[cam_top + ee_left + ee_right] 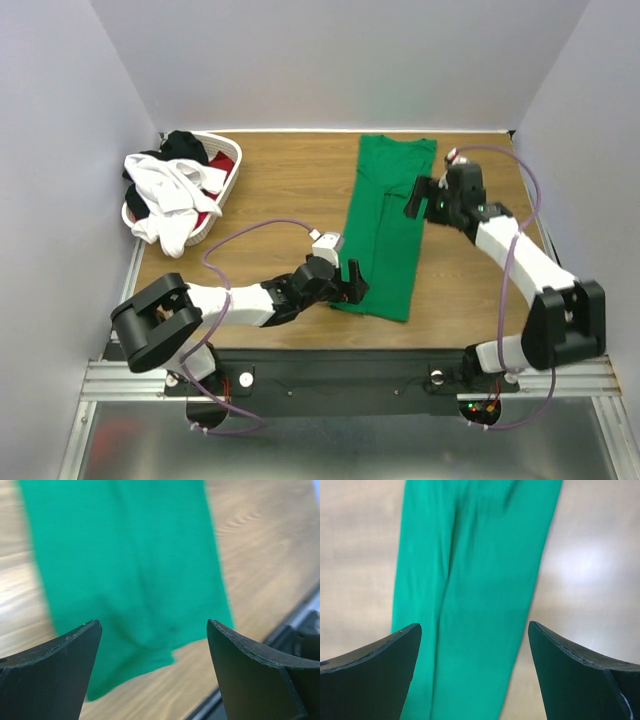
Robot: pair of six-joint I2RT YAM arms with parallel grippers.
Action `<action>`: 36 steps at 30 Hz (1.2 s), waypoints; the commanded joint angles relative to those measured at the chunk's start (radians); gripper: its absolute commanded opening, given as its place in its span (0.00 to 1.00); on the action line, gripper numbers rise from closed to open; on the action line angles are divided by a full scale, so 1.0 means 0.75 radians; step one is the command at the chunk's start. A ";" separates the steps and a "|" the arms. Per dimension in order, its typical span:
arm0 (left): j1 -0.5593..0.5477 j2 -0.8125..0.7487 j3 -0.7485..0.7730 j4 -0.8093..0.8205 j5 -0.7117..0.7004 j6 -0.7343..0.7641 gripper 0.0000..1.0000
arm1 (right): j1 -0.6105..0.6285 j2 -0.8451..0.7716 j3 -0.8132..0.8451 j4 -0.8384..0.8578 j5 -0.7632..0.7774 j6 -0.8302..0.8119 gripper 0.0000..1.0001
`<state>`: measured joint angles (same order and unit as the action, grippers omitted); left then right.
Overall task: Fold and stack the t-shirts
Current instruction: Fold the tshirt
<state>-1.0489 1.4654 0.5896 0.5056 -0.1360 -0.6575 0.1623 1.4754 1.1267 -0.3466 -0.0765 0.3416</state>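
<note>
- Basket [233, 181]: white lattice, upper left of the top view, on the far left part of the table [290, 190]. It holds a loose heap of cloth: a white t-shirt [170, 198] spilling over the near rim, a black t-shirt [183, 146] at the back, and a red t-shirt [222, 162] showing on the right side.
- Left arm [240, 303]: base at lower left. The arm lies low and runs rightward over the near part of the table, wrist tilted down.
- Left gripper [355, 280]: at the lower centre of the top view, at the near left edge of the green t-shirt [385, 230]. In the left wrist view the gripper [154, 625] has both jaws spread wide, with nothing between them. The near hem and a corner of the shirt [125, 555] lie on the wood beyond the fingertips. Contact with the cloth cannot be told.
- Green t-shirt: folded lengthwise into a long narrow strip. It lies flat at centre right of the top view, running from the far table edge toward the near edge.
- Right gripper [418, 195]: over the upper right side of the strip. In the right wrist view the gripper [475, 626] has its jaws released and wide apart, holding nothing, with the cloth [475, 555] spanning the gap beyond them.
- Right arm [515, 245]: base at lower right. The arm reaches up and leftward, elbow bent, wrist pointed at the shirt.
</note>
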 commanded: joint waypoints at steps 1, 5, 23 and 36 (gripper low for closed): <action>0.049 -0.123 -0.039 -0.073 -0.121 0.054 0.99 | 0.090 -0.251 -0.284 0.012 0.094 0.113 0.93; 0.069 -0.158 -0.058 -0.130 -0.136 0.063 0.99 | 0.180 -0.464 -0.469 -0.051 0.094 0.197 0.92; 0.071 -0.193 -0.119 -0.296 -0.209 0.011 0.91 | 0.730 -0.552 -0.743 -0.256 0.302 0.651 0.84; 0.081 -0.144 -0.105 -0.273 -0.179 0.030 0.89 | 0.771 -0.572 -0.791 -0.362 0.362 0.763 0.80</action>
<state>-0.9928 1.3510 0.5117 0.2794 -0.2642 -0.6472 0.7341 1.0374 0.5350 -0.6010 0.1539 0.8738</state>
